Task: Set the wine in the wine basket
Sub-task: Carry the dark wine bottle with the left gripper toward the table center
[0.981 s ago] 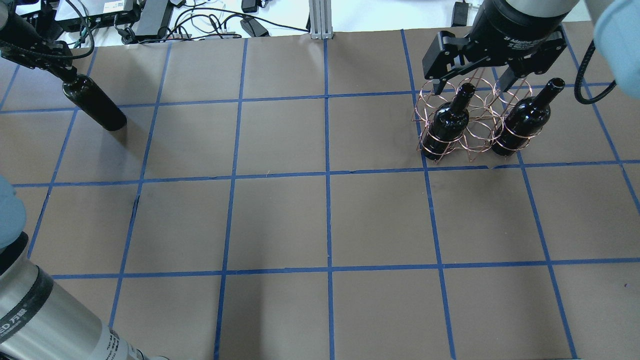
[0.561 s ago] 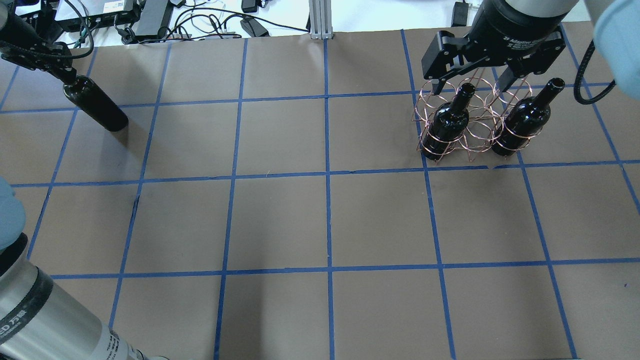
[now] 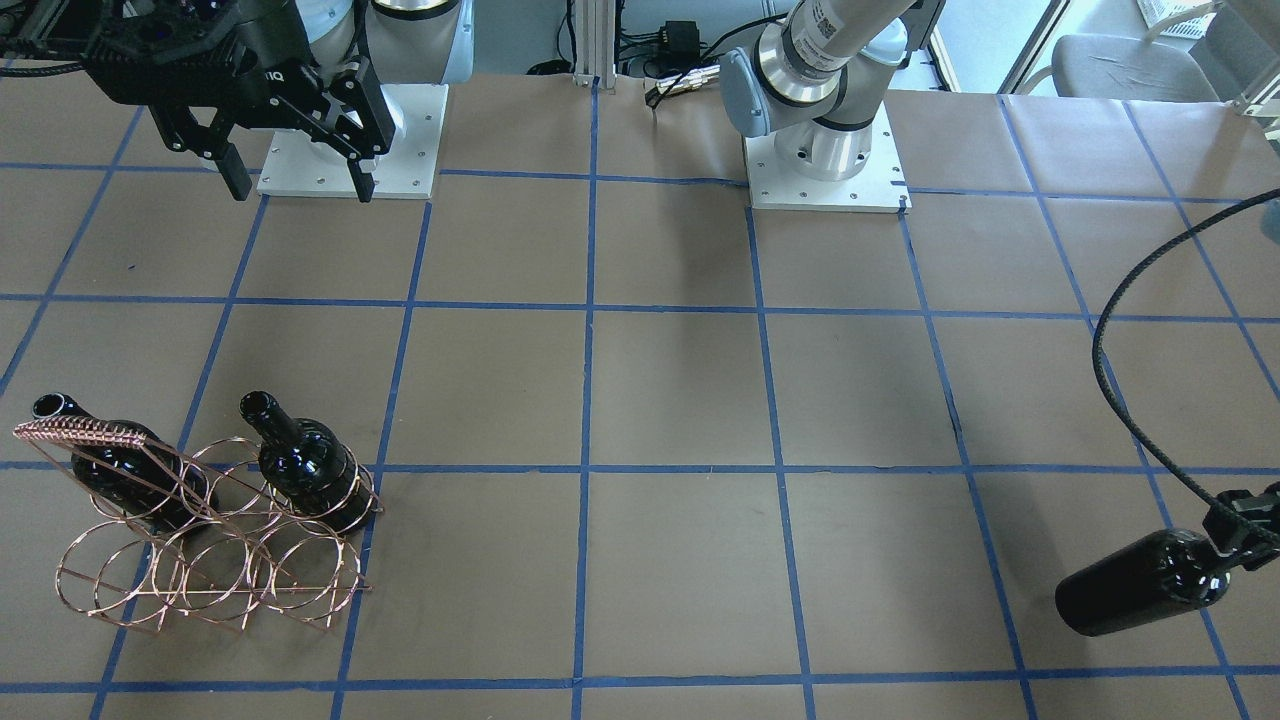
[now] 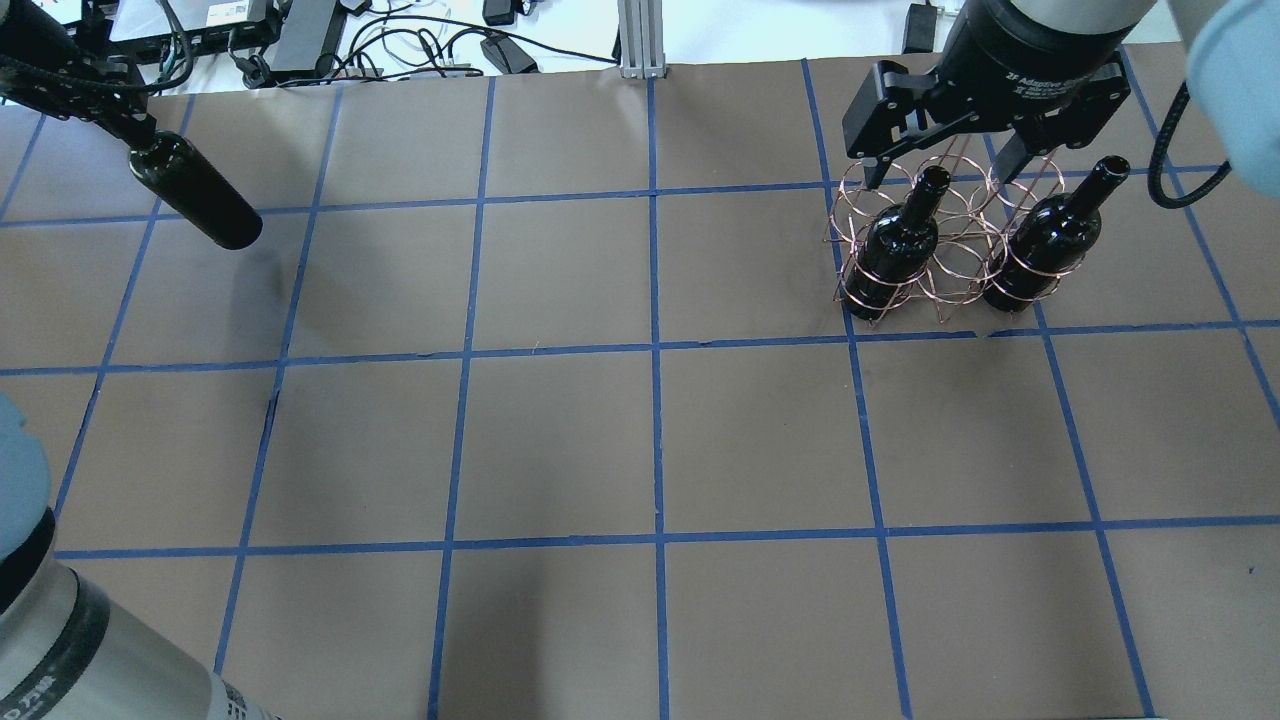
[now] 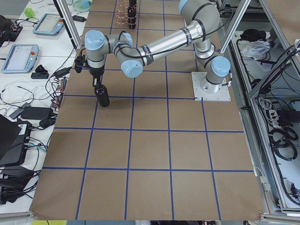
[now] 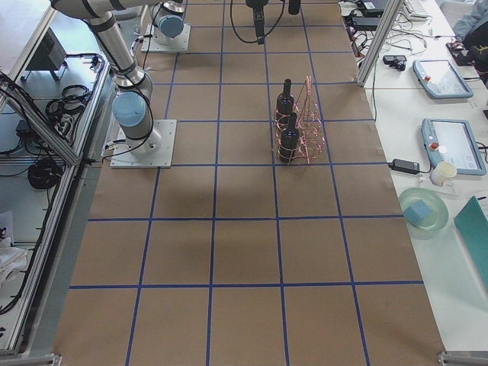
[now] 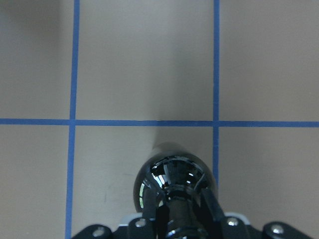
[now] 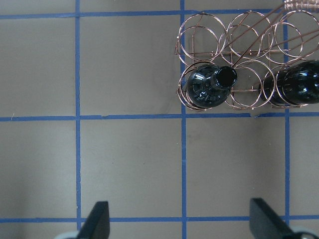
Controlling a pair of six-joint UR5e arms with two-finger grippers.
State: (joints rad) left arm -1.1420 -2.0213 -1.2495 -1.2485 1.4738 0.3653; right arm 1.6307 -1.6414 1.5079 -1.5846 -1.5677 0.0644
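Left gripper (image 4: 112, 128): clamped on the neck of the wine (image 4: 195, 190), and there it is at the far left corner of the table (image 4: 560, 440)!
Wine: a glossy black bottle hanging neck-up under that gripper. In the front-facing view it (image 3: 1140, 595) shows slanted, with the gripper (image 3: 1240, 520) at its top end. The left wrist camera looks straight down its shoulder (image 7: 172, 179).
Wine's base: low over the brown paper. I cannot tell for sure whether it touches.
Side check: from the left end of the table, the near arm carries the bottle (image 5: 103, 96) upright below its gripper (image 5: 96, 83).
Right gripper (image 4: 945, 165): spread wide and holding nothing, hanging above the wine basket (image 4: 950, 262). Its own camera shows both fingers (image 8: 97, 221) far apart, with the basket (image 8: 244, 59) ahead of them.
Wine basket: copper wire, 2 rows of 3 rings, coiled handle bar (image 3: 85, 432) on top, standing on the table's right side and well apart from the held wine.
Basket load: 2 look-alike black bottles stand neck-up in the row nearer the robot, 1 bottle (image 4: 900, 245) in the left end ring and the other (image 4: 1045, 245) in the right end ring, with 1 ring between them.
Table: brown paper crossed by a blue tape grid.
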